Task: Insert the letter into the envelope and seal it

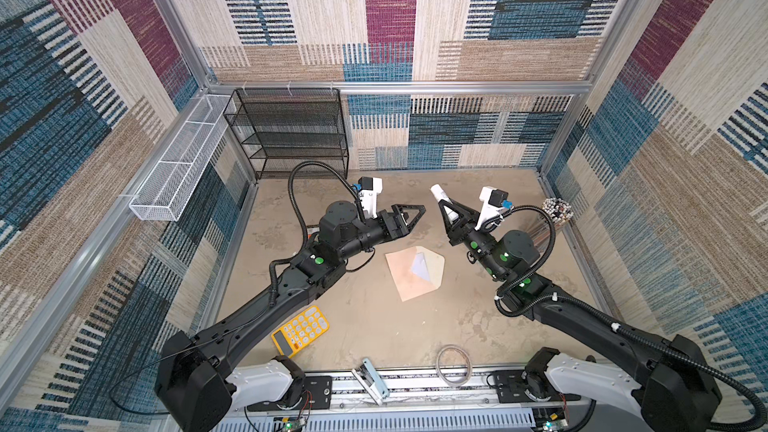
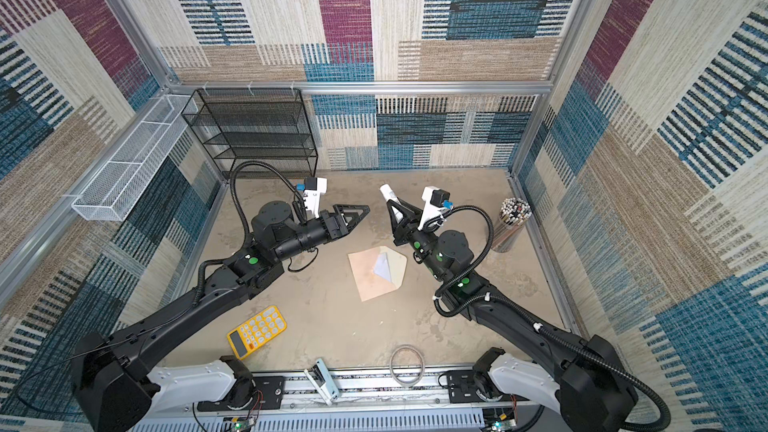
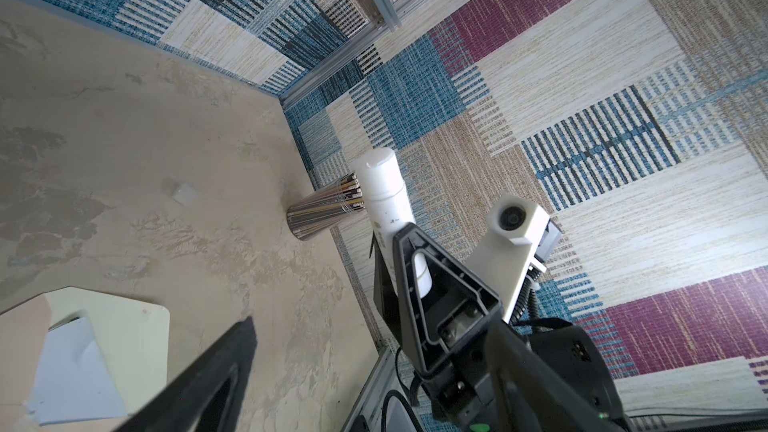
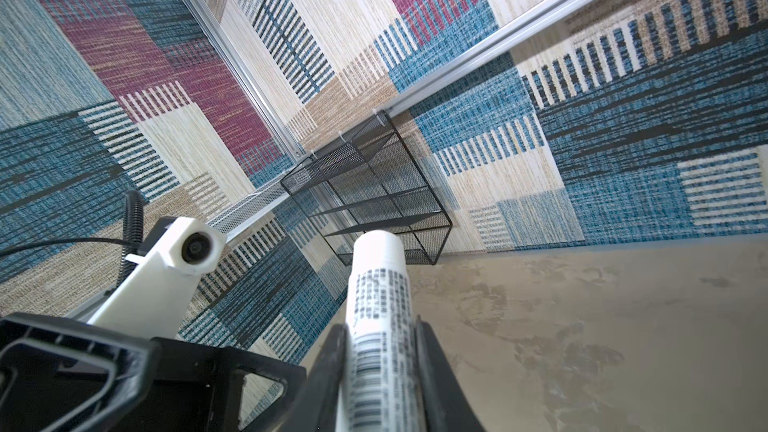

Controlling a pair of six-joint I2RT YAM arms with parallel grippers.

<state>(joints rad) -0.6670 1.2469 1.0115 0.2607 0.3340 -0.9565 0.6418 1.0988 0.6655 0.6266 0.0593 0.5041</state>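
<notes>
The peach-pink envelope (image 1: 405, 280) (image 2: 368, 282) lies flat mid-table with its cream flap (image 3: 137, 326) open. The white letter (image 1: 422, 270) (image 2: 384, 268) (image 3: 75, 376) shows at the envelope's mouth, partly tucked under the peach panel and partly over the flap. My left gripper (image 1: 415, 218) (image 2: 358, 219) (image 3: 374, 367) hangs open and empty above the table, behind and left of the envelope. Facing it, my right gripper (image 1: 446, 206) (image 2: 397, 207) (image 4: 380, 324) is shut on a white glue stick (image 1: 438, 192) (image 4: 376, 280), which points up and away.
A yellow calculator (image 1: 301, 330) lies front left. A black mesh shelf (image 1: 291, 135) and a white wire basket (image 1: 183, 160) stand at the back left. A cup of pencils (image 1: 557, 218) is at the right wall. A tape ring (image 1: 455, 365) and a pale blue tool (image 1: 372, 380) lie at the front edge.
</notes>
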